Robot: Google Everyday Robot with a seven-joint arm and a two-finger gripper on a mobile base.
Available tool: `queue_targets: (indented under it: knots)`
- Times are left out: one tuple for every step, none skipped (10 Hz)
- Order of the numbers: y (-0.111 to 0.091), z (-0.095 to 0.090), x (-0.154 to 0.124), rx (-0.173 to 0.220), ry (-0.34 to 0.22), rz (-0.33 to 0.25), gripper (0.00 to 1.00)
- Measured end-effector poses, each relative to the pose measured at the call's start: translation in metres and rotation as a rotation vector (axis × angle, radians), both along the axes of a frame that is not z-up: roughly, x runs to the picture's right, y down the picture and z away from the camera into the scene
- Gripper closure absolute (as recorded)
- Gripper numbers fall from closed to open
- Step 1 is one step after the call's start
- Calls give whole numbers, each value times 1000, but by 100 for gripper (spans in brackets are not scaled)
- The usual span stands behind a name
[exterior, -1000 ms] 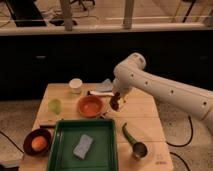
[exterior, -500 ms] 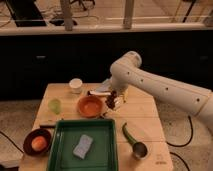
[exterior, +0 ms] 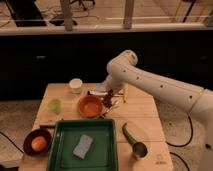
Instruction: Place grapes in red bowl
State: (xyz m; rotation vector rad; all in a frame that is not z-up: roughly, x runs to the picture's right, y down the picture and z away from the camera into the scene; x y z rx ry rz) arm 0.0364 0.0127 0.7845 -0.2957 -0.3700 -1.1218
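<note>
Because the grapes (exterior: 107,100) hang dark and lumpy at the gripper (exterior: 108,98), its fingers seem clamped on them, held just right of the red bowl (exterior: 90,105), apparently for dropping in. Beyond, the wooden table (exterior: 150,121) carries a green tray (exterior: 83,145), a maroon bowl (exterior: 38,141) and a white cup (exterior: 75,85); dark cabinets stand behind.

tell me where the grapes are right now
In the camera view the grapes are at the hand, just right of the red bowl near mid-table, not yet inside it.
</note>
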Motion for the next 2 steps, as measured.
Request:
queue_targets:
  knots:
    - [0,1,-4,-3,-7,-8,98]
    - [-1,2,-6,-4,-10,-17,98]
